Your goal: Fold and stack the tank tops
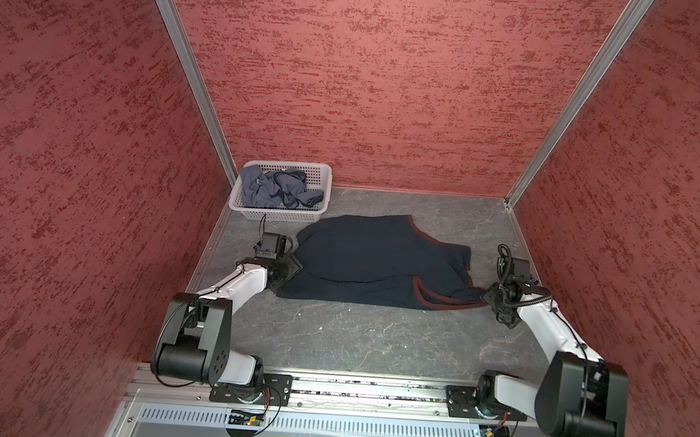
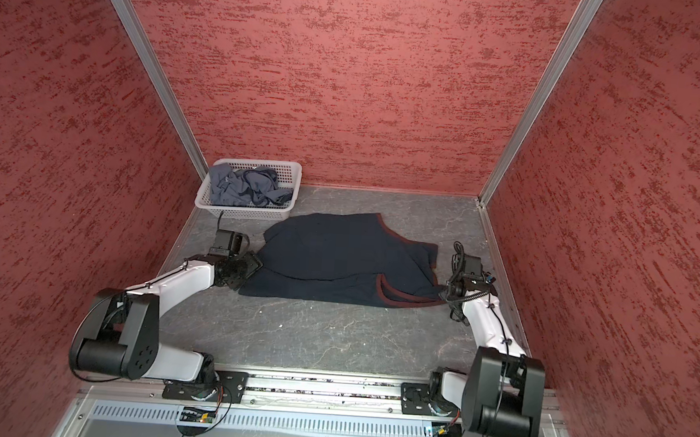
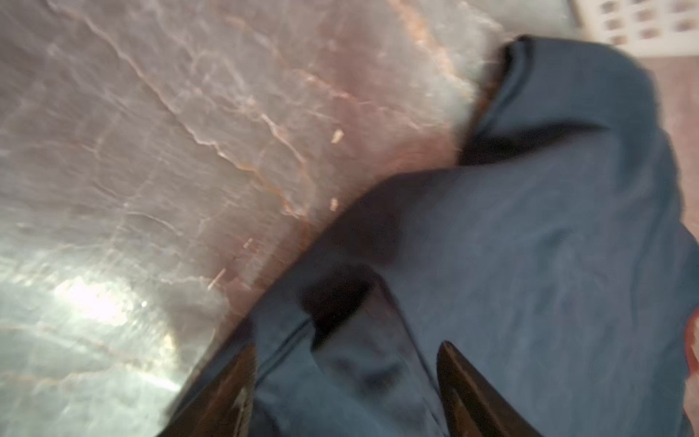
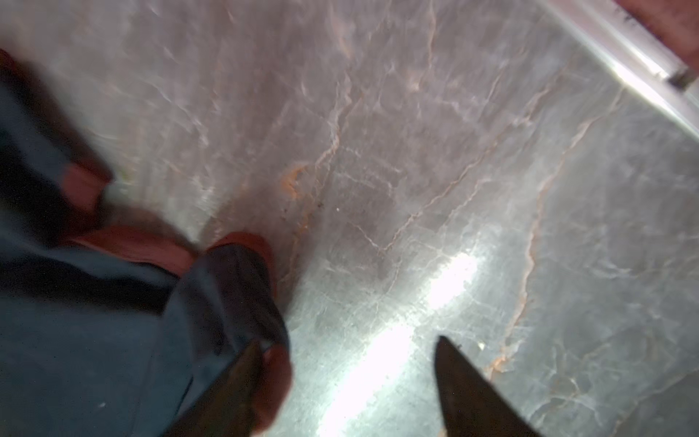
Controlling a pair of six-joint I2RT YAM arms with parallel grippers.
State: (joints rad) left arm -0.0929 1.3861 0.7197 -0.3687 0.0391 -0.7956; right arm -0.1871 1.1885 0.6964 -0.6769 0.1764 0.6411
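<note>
Just before the basket, I'd flatten the doubled navy tank top first, left gripper and right gripper spread-fingered at its ends

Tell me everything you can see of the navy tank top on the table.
The navy tank top is soft dark cloth with maroon trim. No print shows. It lies folded over on the grey table, layers offset, straps toward the right, near the white basket. The open left gripper straddles its hem end; the open right gripper stands at a strap.
</note>
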